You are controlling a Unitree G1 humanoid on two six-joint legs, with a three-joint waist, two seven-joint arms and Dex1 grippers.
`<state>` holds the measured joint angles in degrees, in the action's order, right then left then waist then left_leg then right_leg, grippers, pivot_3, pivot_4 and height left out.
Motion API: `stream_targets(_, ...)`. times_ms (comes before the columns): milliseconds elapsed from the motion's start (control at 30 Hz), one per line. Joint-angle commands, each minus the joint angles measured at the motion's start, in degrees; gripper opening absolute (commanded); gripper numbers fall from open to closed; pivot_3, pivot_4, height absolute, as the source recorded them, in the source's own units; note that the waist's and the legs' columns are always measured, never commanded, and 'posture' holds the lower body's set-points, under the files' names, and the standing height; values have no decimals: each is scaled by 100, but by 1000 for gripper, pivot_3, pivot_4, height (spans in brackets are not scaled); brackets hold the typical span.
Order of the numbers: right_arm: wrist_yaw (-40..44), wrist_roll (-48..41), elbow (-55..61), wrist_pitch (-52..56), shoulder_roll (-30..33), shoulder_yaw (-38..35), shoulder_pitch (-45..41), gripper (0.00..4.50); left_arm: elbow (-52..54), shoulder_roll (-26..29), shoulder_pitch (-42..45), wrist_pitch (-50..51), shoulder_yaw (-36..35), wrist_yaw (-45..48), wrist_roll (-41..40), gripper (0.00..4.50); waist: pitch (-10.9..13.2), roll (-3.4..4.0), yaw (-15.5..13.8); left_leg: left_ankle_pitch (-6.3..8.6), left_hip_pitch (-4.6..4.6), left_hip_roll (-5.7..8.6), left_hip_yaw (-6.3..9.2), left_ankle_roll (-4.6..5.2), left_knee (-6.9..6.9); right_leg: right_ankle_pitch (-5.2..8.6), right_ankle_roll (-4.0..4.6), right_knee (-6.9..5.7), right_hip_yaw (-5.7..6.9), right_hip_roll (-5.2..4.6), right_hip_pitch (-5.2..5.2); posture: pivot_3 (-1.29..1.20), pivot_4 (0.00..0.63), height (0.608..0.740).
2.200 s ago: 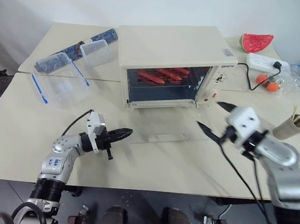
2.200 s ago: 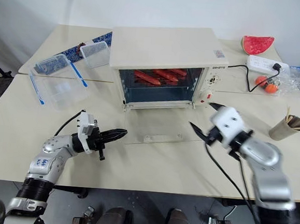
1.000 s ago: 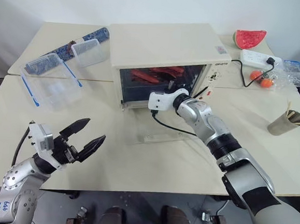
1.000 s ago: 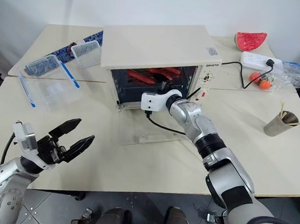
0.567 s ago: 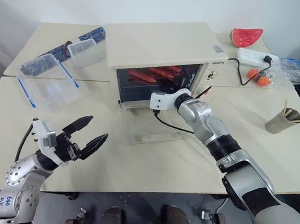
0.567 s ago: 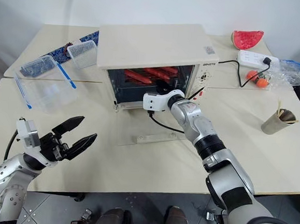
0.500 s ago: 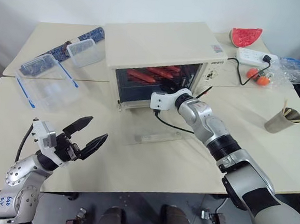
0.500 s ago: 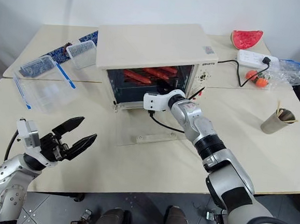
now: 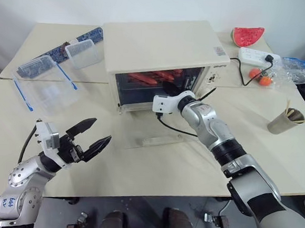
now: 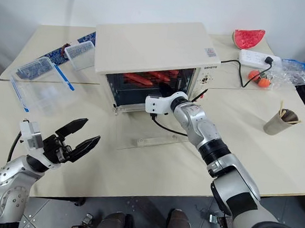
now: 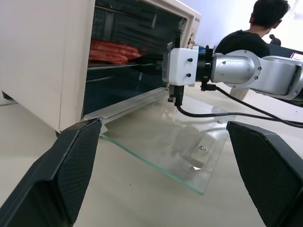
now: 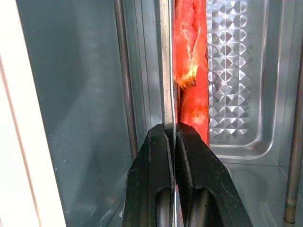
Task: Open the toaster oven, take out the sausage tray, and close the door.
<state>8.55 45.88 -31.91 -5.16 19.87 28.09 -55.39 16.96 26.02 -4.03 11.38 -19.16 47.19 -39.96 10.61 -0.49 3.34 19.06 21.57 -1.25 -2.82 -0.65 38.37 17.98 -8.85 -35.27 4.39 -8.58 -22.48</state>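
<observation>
From the head views, the toaster oven (image 9: 162, 51) stands on the pale table (image 9: 153, 167) with the door (image 9: 159, 130) dropped flat onto the tabletop, its bar handle (image 9: 160, 141) at the near edge; inside the lit cavity the sausage tray (image 9: 153, 77) sits on its rack with reddish sausages (image 9: 145, 77) lying across it; the right gripper (image 9: 170, 88) reaches into the opening at the tray's front edge, while the left gripper (image 9: 89, 139) hangs over the near-left part of the table with its two black fingers spread wide and nothing between them; on the far left stand two clear plastic containers (image 9: 41, 81), only the larger with blue trim, and they look empty, though the glare makes that hard to judge; on the far right are a watermelon slice (image 9: 247, 35), a white power strip (image 9: 257, 56) and a paper cup (image 9: 281, 121) with sticks in it.

In the left wrist view, the open oven shows the sausages piled on the tray at rack height; the glass door lies level in front; the right arm enters from the side, and a person (image 11: 246, 35) sits beyond it.

In the right wrist view, the right gripper's fingers (image 12: 156, 156) are pressed together on the thin metal rim of the tray (image 12: 166, 71), pinching it; a sausage lies just beside that rim on the ridged base.
</observation>
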Motion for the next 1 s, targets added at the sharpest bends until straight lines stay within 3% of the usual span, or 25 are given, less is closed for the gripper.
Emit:
stream_targets(33, 223, -235, 561, -285, 31, -92, -33, 47, -17, 87, 113, -59, 12, 47, 40, 4500, 0, 0, 10, 0, 0, 0, -1, 0, -2, 0, 0, 0, 0, 0, -1, 0, 150, 740)
stream_targets(367, 1256, -550, 1352, -565, 497, -185, 168, 47, -229, 4, 322, -148, 117, 61, 152, 4500, 0, 0, 29, 0, -1, -4, -14, 0, -12, 0, 0, 7, 0, 1, -7, 0, 150, 740)
stream_targets(733, 2008, -759, 3532, -266, 1221, -710, 1884, 47, -406, 41, 414, -70, 69, 112, 58, 4500, -1, -1, -43, 0, -3, -6, -20, -1, -11, 0, 0, 17, 2, 2, -2, 0, 150, 740)
stream_targets(1000, 1938, -828, 4723, -453, 1715, -1315, 3237, 47, -562, 132, 565, 264, -26, 118, -141, 4500, -2, -4, -181, 1, -6, -6, -25, -2, -9, 0, 1, 19, 2, 1, -2, 0, 150, 740)
